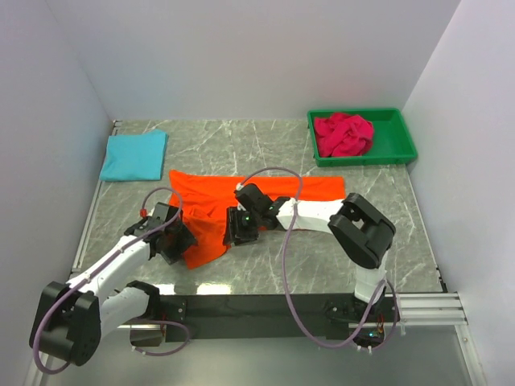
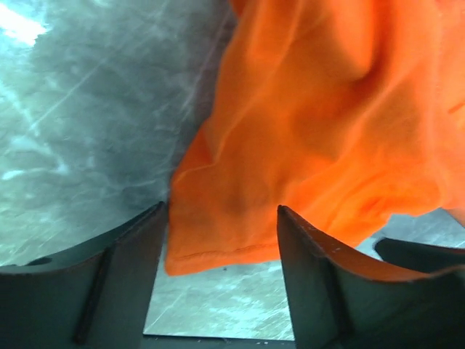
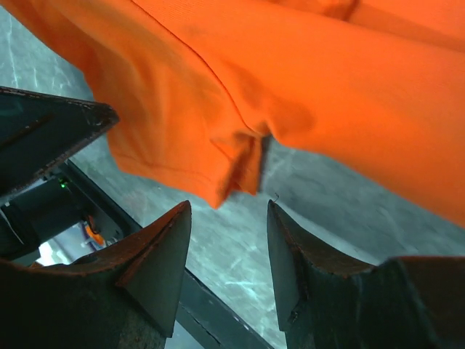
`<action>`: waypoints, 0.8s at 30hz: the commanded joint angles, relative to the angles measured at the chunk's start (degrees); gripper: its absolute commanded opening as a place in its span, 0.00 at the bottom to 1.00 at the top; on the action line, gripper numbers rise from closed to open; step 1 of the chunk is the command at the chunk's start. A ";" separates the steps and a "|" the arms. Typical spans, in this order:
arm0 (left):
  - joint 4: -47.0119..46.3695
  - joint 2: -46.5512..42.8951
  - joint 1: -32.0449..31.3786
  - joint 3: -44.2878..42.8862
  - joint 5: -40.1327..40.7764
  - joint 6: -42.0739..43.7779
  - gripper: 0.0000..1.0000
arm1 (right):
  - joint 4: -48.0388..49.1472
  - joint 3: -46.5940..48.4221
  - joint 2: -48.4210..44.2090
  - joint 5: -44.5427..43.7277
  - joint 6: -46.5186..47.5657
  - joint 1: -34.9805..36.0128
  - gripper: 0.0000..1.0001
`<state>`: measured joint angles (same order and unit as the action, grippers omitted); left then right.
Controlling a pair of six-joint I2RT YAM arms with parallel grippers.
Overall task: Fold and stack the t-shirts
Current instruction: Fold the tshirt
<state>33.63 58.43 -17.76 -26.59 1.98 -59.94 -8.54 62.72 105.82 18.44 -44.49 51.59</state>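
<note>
— Where was the orange t-shirt (image 1: pixel 209 201)?
— Spread on the marble table (image 1: pixel 322 257), partly doubled over.
— Clamped?
— No. The left gripper (image 2: pixel 221 211) stood apart, astride the hem. The right gripper (image 3: pixel 229 207) gaped too, just short of a corner.
— The others?
— The turquoise t-shirt (image 1: pixel 134 155) lay folded at far left, the crimson t-shirt (image 1: pixel 344 134) bunched in the green bin (image 1: pixel 394 137).

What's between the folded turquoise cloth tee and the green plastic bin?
Top view: bare grey marbled tabletop; the orange cloth tee lies nearer the arms, off that line.
</note>
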 commanded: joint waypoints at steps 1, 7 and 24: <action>-2.86 2.20 -0.96 0.75 1.36 -1.49 0.66 | 2.56 3.54 2.10 1.78 -1.04 0.88 0.53; -2.26 2.74 -1.58 0.22 1.54 -1.67 0.46 | -0.51 7.85 6.15 2.22 -0.16 2.11 0.50; 3.99 8.70 -1.93 -27.27 8.39 10.10 0.10 | -8.51 18.12 2.72 -0.16 2.39 -3.07 0.00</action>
<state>38.33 64.07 -19.49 -49.60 8.32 -54.83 -14.79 76.36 112.22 19.16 -43.35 51.33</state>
